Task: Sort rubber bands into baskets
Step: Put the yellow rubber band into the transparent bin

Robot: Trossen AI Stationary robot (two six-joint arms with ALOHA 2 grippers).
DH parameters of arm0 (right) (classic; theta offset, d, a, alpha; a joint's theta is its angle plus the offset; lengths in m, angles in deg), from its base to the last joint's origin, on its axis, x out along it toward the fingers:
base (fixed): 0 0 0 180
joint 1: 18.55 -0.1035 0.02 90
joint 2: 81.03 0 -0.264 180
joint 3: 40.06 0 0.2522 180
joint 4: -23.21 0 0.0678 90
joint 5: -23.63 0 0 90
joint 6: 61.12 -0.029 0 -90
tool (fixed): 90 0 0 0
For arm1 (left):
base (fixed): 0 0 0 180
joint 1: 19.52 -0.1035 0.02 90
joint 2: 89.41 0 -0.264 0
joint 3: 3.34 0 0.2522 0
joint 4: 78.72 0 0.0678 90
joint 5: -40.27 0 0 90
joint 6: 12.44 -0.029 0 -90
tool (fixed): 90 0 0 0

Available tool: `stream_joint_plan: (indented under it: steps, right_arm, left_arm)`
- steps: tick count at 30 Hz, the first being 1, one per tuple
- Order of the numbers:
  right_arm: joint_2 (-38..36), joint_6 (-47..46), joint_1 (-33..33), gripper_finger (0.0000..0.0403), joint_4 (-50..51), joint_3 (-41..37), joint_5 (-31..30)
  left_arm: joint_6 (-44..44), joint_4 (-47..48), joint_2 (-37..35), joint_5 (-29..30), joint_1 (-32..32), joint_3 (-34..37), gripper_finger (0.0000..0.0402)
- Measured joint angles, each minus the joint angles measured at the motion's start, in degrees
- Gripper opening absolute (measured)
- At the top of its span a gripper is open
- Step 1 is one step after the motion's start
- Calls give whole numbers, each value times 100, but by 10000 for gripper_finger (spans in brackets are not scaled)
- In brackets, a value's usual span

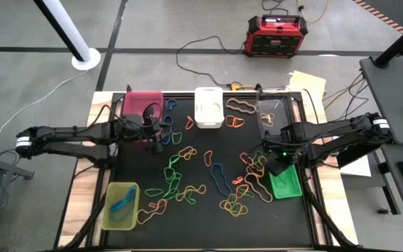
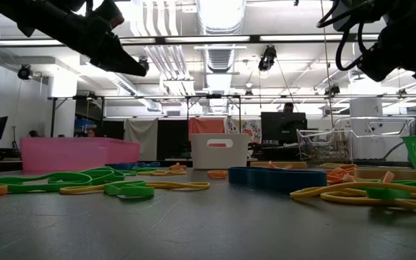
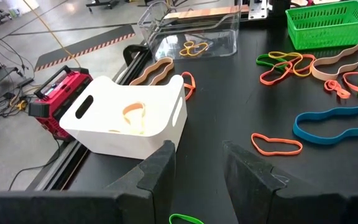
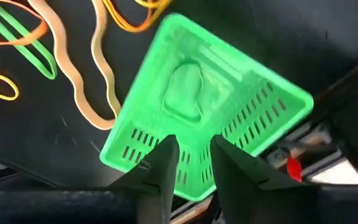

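Many rubber bands (image 1: pixel 219 178) in orange, green, yellow, blue and tan lie scattered on the black table. My left gripper (image 1: pixel 154 136) hangs open and empty just near of the pink basket (image 1: pixel 142 105); its wrist view looks toward the white basket (image 3: pixel 123 118), which holds a tan band (image 3: pixel 134 114). My right gripper (image 1: pixel 278 164) is open and empty above the far end of the bright green basket (image 4: pixel 197 112), where a green band (image 4: pixel 185 90) lies on the floor. The yellow-green basket (image 1: pixel 119 205) at the near left holds a blue band (image 1: pixel 123 204).
The clear basket (image 1: pixel 275 108) stands at the far right with an orange band inside (image 3: pixel 193 47). A red-and-black power box (image 1: pixel 276 35) and cables lie on the floor beyond the table. Raised rails run along the table's edges (image 1: pixel 306 140).
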State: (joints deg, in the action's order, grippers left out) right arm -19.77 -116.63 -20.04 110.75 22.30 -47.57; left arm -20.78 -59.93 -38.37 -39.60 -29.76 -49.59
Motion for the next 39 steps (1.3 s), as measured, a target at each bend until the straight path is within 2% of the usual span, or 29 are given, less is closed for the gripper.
stream_joint_plan:
  steps: [6, 11, 17, 21, 25, 31, 39]
  right_arm:
    - [-4, 600, 0, 113, -1224, -2, -823]
    - [-2, 2053, 0, 118, -2987, -2, -2173]
    - [0, 4072, 18, 112, -4856, -2, -2971]
    - [0, 5050, 108, 107, -5853, -2, -3010]
    - [0, 5542, 144, 105, -6344, -2, -3013]
    - [2, 5458, 142, 114, -6252, -28, -2919]
    - [4, 5134, 142, 128, -6168, -333, -2894]
  left_arm:
    - [191, 11, 0, -3, 2, 0, 116]
    - [537, 16, 3, -76, 4, -2, 116]
    - [951, 9, 507, -1018, 7, -73, 116]
    - [1035, 161, 1255, -1115, 7, -272, 116]
    - [935, 245, 2097, -1117, 25, -478, 116]
    - [594, -15, 3123, -1115, 46, -618, 116]
    - [586, -430, 3785, -1117, 59, -625, 116]
